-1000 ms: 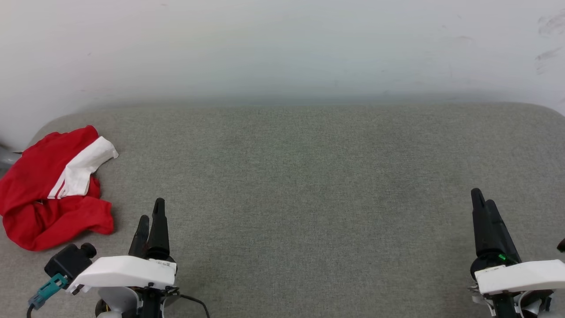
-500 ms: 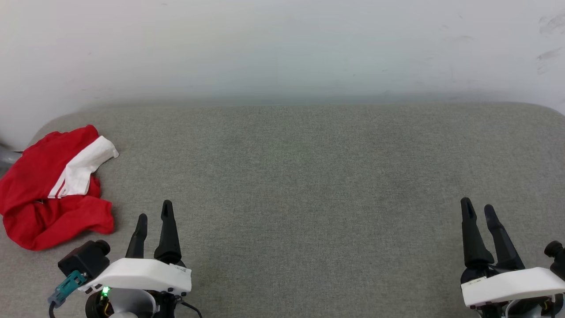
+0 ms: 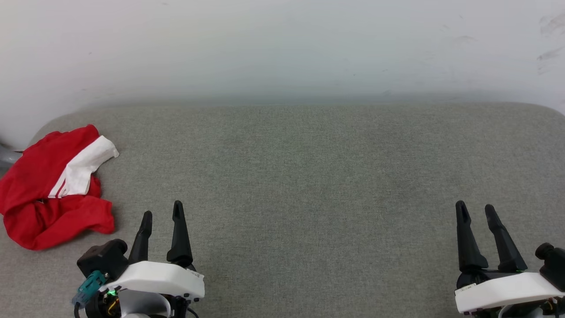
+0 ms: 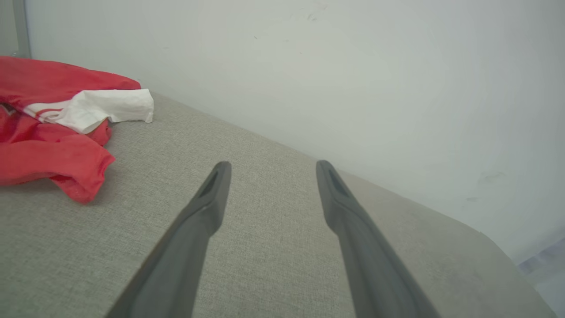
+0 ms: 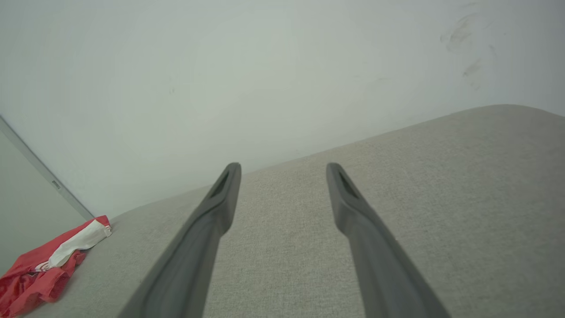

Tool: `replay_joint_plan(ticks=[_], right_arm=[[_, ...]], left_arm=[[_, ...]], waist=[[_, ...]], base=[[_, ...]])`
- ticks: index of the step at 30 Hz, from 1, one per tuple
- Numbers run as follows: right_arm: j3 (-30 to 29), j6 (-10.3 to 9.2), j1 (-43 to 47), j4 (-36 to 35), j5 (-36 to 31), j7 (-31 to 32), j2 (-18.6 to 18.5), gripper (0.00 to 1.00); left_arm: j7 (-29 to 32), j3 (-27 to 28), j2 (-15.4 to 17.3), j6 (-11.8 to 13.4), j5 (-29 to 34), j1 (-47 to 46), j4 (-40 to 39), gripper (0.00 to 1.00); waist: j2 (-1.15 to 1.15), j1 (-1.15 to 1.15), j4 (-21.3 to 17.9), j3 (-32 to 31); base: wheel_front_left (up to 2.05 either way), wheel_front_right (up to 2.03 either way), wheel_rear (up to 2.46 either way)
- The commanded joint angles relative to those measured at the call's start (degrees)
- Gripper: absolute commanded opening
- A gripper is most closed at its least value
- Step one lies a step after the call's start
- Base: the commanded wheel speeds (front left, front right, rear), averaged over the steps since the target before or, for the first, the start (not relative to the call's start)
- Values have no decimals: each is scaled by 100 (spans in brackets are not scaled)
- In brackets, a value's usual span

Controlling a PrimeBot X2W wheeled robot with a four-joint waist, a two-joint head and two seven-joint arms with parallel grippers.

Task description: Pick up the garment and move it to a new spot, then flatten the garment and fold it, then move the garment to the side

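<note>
Both arms have drawn back toward the near edge of the head view since a second ago, and their wrists have turned, so each pair of dark fingers now shows side by side instead of one behind the other. The left tool (image 3: 162, 210) has also shifted a little toward the middle, and the right tool (image 3: 476, 206) has slid slightly the same way. The garment (image 3: 35, 185) has not moved.

Nearest, the left tool hangs well above the grey fabric worktop (image 3: 309, 176) with its fingers spread and nothing between them; its wrist view shows the same wide gap. The right tool, well apart from it on the other side, is spread just as wide and also holds nothing.

Farther out and to the left of the left tool, near but not touching it, the garment lies crumpled at the worktop's left end. It is a red heap with one white sleeve (image 3: 84, 165) lying on top, red stripes showing along the sleeve's trim. No lettering is visible.

Beyond the worktop's rounded far edge rises a plain pale wall (image 3: 282, 44), faintly scuffed at its upper right.
</note>
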Motion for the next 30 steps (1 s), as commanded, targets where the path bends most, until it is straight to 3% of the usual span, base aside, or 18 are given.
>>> replay_joint_plan(ticks=[1, 30], right_arm=[[13, 1, 8, -95, -186, -69, -3, 100], [75, 0, 232, -211, -1209, -458, 0, 100]], left_arm=[[-66, -34, 34, 45, 191, 10, -84, 100], [-442, -303, 21, 137, 1654, 132, -129, 100]], waist=[[0, 0, 0, 0], [0, 0, 23, 15]], base=[[0, 0, 0], [0, 0, 0]])
